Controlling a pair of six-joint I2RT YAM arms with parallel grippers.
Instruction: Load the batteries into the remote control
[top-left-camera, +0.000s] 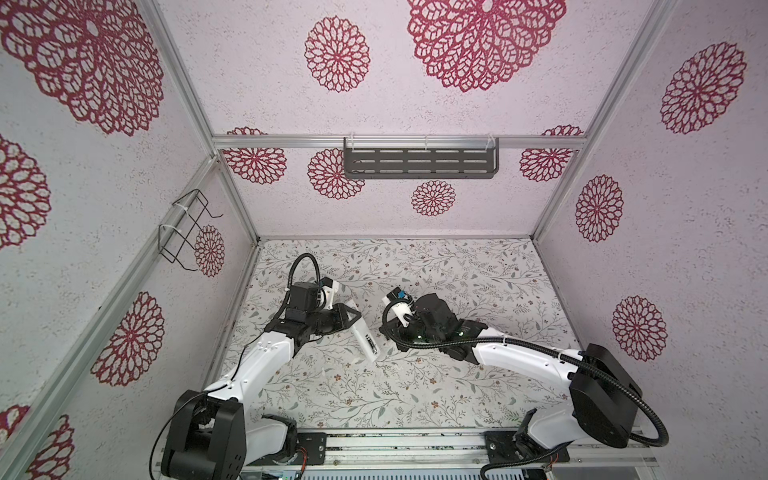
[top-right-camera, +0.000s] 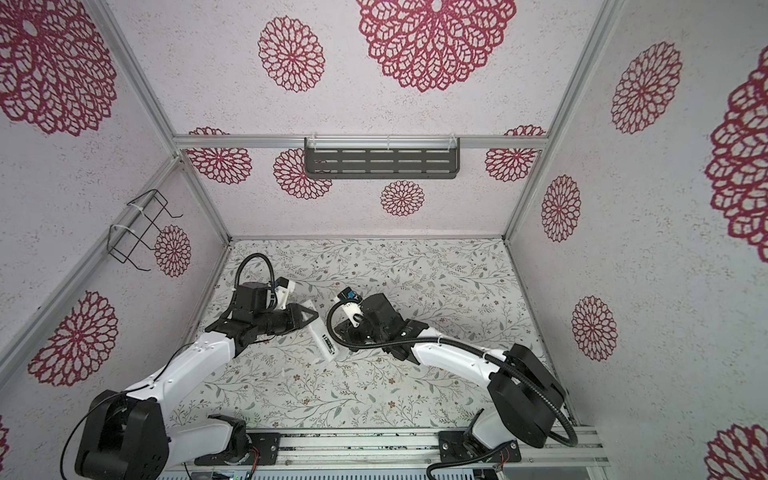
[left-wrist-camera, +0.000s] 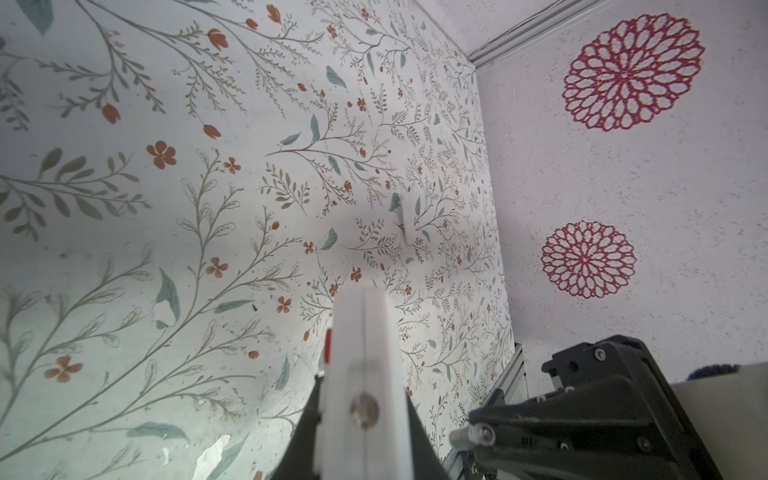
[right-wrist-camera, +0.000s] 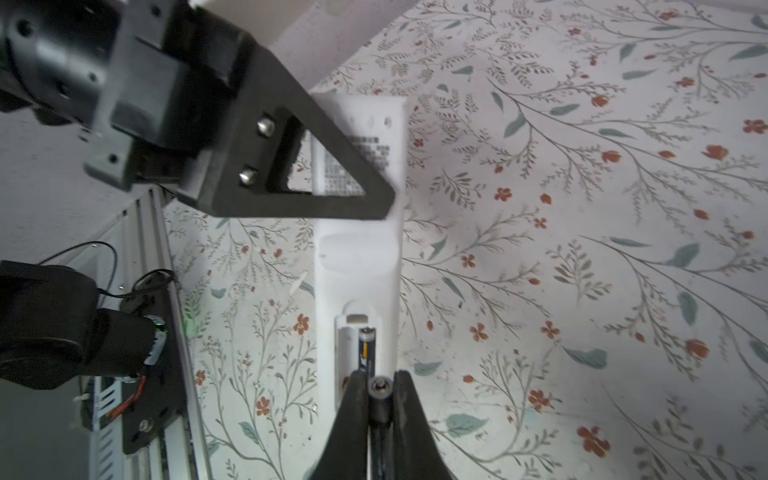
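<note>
One battery (right-wrist-camera: 367, 349), dark with a gold band and a silvery end, is seen lying in one slot of the open compartment at one end of the remote control (right-wrist-camera: 359, 257); the slot beside it is bare and white. The remote control is turned back side up, with its printed sticker shown, and is slanted over the desk (top-left-camera: 478, 374), left of the middle in both top views. It is clamped across the half away from the compartment by the jaws of the left gripper (right-wrist-camera: 380, 203), and one black triangular finger (right-wrist-camera: 291, 208) is laid over the sticker. The compartment end is met by the right gripper (right-wrist-camera: 381, 374), whose jaws are drawn close together at the battery's near end. Whether the battery is pinched between them cannot be told. A small white scrap (right-wrist-camera: 300, 284) is seen on the flowered desk just beside the remote control.
</note>
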